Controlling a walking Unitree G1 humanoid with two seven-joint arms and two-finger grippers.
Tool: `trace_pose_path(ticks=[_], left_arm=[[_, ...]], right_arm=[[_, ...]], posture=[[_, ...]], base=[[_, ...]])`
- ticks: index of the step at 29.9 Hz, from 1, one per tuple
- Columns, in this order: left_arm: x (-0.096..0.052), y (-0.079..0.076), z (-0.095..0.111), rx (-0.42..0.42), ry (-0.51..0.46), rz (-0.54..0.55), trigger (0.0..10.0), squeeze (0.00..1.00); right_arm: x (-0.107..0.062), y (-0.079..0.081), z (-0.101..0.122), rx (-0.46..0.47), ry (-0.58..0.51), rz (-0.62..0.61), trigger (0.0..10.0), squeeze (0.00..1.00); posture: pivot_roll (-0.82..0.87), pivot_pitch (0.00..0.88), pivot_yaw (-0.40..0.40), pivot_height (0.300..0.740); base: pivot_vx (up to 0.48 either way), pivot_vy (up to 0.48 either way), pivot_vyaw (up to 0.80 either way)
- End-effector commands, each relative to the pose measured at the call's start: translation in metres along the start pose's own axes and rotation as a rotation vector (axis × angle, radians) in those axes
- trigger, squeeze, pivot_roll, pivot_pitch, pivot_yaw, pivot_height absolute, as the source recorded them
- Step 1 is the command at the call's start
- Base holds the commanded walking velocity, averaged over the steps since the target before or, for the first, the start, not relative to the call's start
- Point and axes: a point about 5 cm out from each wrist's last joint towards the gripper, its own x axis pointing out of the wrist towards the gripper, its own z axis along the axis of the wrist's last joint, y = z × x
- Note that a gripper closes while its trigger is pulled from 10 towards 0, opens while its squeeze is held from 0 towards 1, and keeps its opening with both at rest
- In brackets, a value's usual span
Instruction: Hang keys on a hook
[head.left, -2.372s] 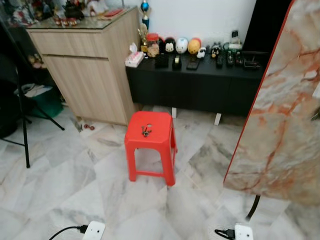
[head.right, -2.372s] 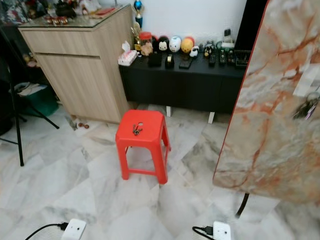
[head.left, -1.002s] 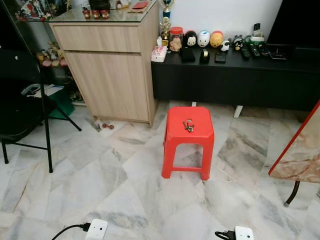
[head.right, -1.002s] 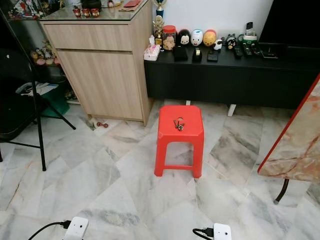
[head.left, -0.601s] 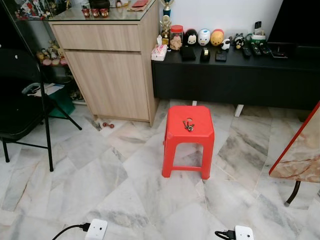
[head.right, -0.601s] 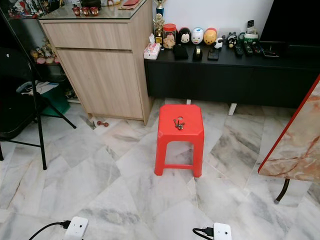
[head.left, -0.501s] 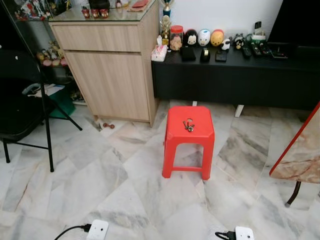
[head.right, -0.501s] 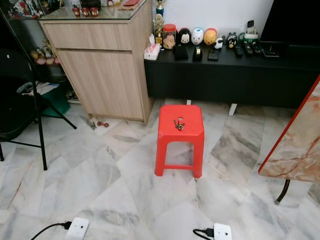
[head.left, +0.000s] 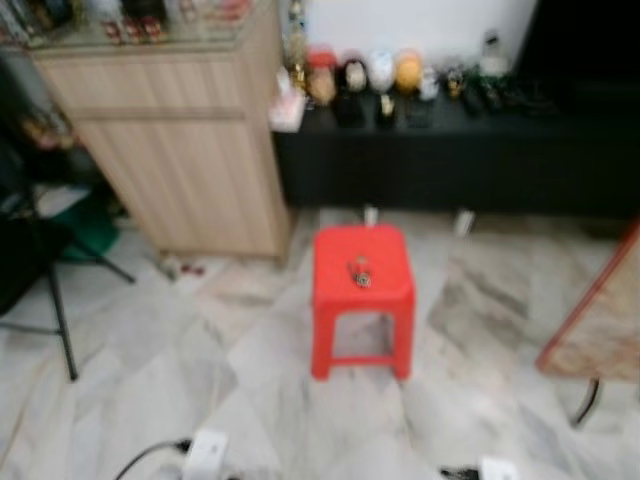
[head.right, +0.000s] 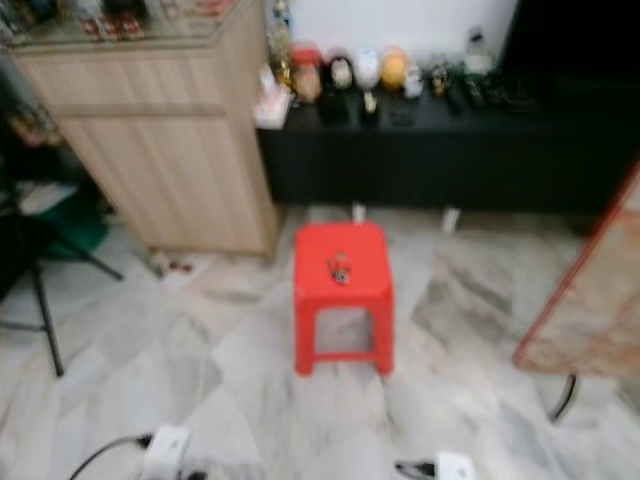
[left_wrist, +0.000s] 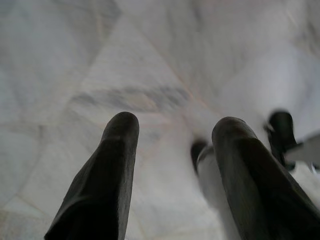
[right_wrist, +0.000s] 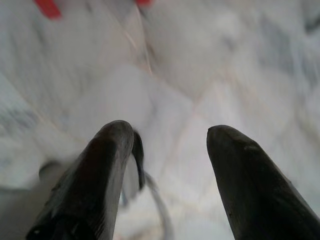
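- Keys (head.left: 360, 271): small dark bunch lying on the seat of the red plastic stool (head.left: 385, 290), at centre frame in both eye views; details lost to blur.
- Red plastic stool: standing on the grey-veined marble floor (head.left: 250, 380), just in front of the black low cabinet (head.left: 450, 165) running across the upper right.
- Black low cabinet top: row of small objects, among them a red-lidded jar (head.left: 321, 76), rounded figurines (head.left: 381, 72) in black, white and orange, and dark remote-like items towards the right; contents of the jar not discernible.
- Wooden cabinet (head.left: 180, 150): upper left, touching the low cabinet's end; glass top carrying small blurred items.
- Green bin (head.left: 88, 225): left edge, beside the wooden cabinet, partly behind black stand legs (head.left: 55, 300); contents too blurred to tell.
- Marble-patterned panel with red edge (head.left: 600, 320): right edge, on a thin dark leg.
- White housings on my grippers: bottom edge, with black cords.
- Left gripper (left_wrist: 175, 125): hanging above the floor, both black fingers (left_wrist: 112, 175) spread apart, nothing between them.
- Right gripper (right_wrist: 170, 131): likewise over the floor, fingers (right_wrist: 240, 180) spread and empty; red stool feet at the upper edge of that view.
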Motion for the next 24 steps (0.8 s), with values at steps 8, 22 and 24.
trace_pose_path(ticks=[8,22,24], left_arm=[[-0.0036,0.0128,-0.0101,-0.023,0.032,0.032,10.0,0.00],[-0.0031,0.0106,-0.0086,-0.012,0.023,0.030,10.0,0.00],[-0.0030,0.0100,-0.0082,-0.010,0.021,0.028,10.0,0.00]], right_arm=[[0.0007,0.0113,-0.0003,-0.031,0.000,0.042,10.0,0.00],[0.0004,0.0118,-0.0015,-0.002,-0.006,0.044,10.0,0.00],[0.0003,0.0119,-0.0018,0.002,-0.007,0.045,10.0,0.00]], posture=[[0.01,0.047,0.034,0.740],[0.00,0.029,0.038,0.740],[0.00,0.024,0.039,0.740]], base=[[0.480,0.000,0.00],[0.343,0.000,0.26],[0.000,0.000,0.00]])
